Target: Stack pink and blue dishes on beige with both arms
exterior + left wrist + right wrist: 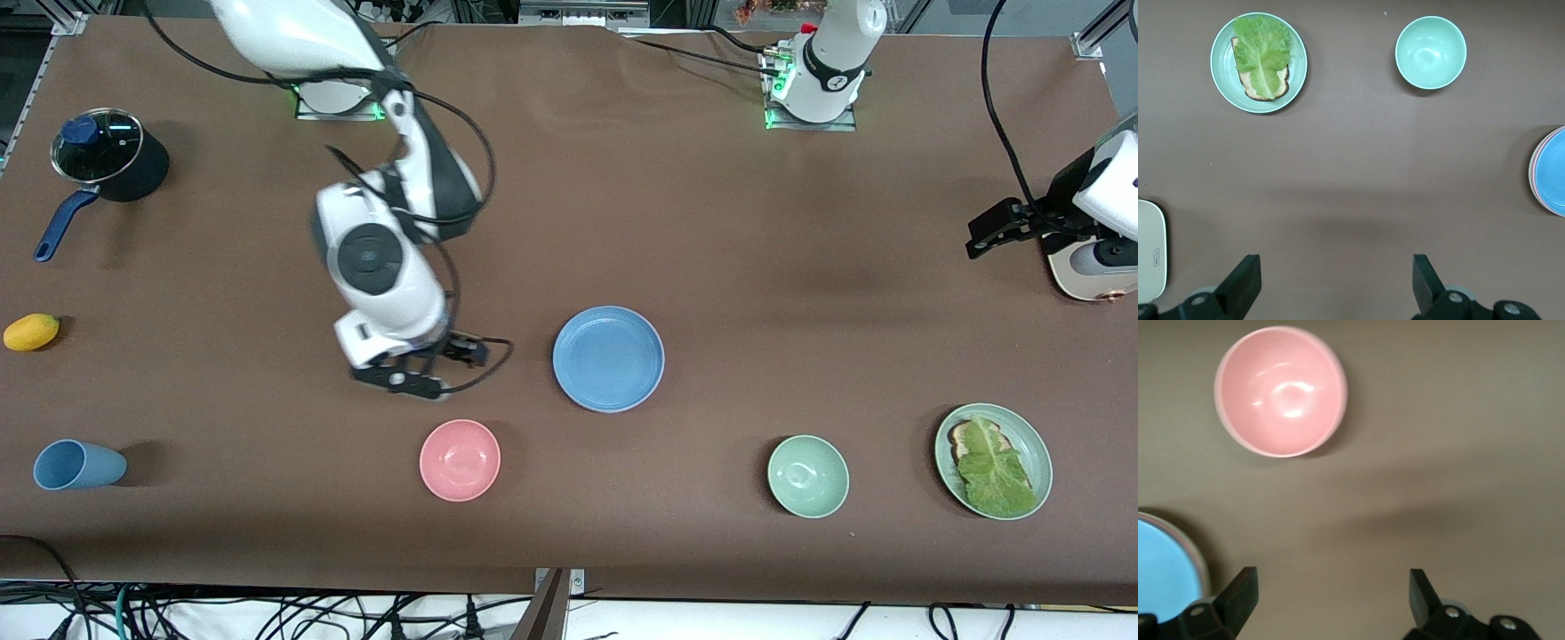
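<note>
Blue plate topmost; right gripper beside, jaws apart.

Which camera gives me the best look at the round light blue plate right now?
The front view: the round light blue plate shows whole, mid-table. The left wrist view catches only an edge, with a pink rim beneath. The right wrist view shows a cropped part.

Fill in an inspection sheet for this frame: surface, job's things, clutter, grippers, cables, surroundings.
Surface: brown table, bare between items.
Job's things: blue plate on top of a stack; a pink rim shows under it; beige plate's rim visible at the bottom.
Clutter: pink bowl, green bowl, lettuce-toast plate, blue cup, lidded pot, mango.
Grippers: right gripper open, empty, beside the stack; left gripper open, empty, waiting.
Cables: black cable looping off the right arm.
Surroundings: cable tangle under the table edge.
</note>
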Robot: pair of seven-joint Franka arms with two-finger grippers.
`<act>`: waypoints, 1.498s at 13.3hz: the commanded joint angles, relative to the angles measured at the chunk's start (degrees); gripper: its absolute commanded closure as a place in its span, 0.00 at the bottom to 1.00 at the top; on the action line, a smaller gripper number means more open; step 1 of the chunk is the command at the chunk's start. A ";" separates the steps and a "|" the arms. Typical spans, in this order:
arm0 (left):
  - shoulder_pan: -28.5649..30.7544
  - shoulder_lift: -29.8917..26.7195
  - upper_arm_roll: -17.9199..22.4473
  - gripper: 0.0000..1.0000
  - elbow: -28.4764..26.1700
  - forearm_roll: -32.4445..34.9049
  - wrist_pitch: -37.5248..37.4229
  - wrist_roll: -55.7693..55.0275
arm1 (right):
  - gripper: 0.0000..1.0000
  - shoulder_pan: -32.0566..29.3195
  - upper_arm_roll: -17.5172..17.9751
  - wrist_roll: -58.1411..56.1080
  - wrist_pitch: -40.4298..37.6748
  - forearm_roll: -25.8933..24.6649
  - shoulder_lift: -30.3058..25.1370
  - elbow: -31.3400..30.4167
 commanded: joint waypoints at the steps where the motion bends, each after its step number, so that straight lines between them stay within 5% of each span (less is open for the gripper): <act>1: 0.05 0.75 0.16 0.00 1.85 -0.67 -1.34 1.12 | 0.00 -0.01 -3.24 -8.74 -4.44 0.27 -7.80 -5.63; 5: 0.05 0.75 0.16 0.00 1.85 -0.59 -1.34 1.12 | 0.00 -3.32 -3.88 -12.46 -12.15 0.01 -18.71 -11.98; 7: 0.05 0.75 0.16 0.00 1.85 -0.59 -1.34 1.12 | 0.00 -16.37 7.59 -13.68 -16.48 -0.61 -22.76 -11.98; 9: 0.05 0.75 0.16 0.00 1.85 -0.59 -1.34 1.12 | 0.00 -25.11 13.78 -16.75 -17.54 -0.79 -25.49 -13.55; 12: 0.05 0.75 0.25 0.00 1.85 -0.50 -1.34 1.12 | 0.00 -27.95 13.98 -20.80 -17.11 -0.96 -31.63 -18.82; 15: 0.05 0.66 0.25 0.00 1.94 -0.50 -1.34 1.12 | 0.00 -28.13 14.76 -24.93 -17.37 -6.22 -30.52 -16.39; 20: 0.05 0.75 0.25 0.00 2.02 -0.50 -1.34 1.12 | 0.00 -27.96 14.59 -24.32 -17.81 -6.06 -30.25 -15.41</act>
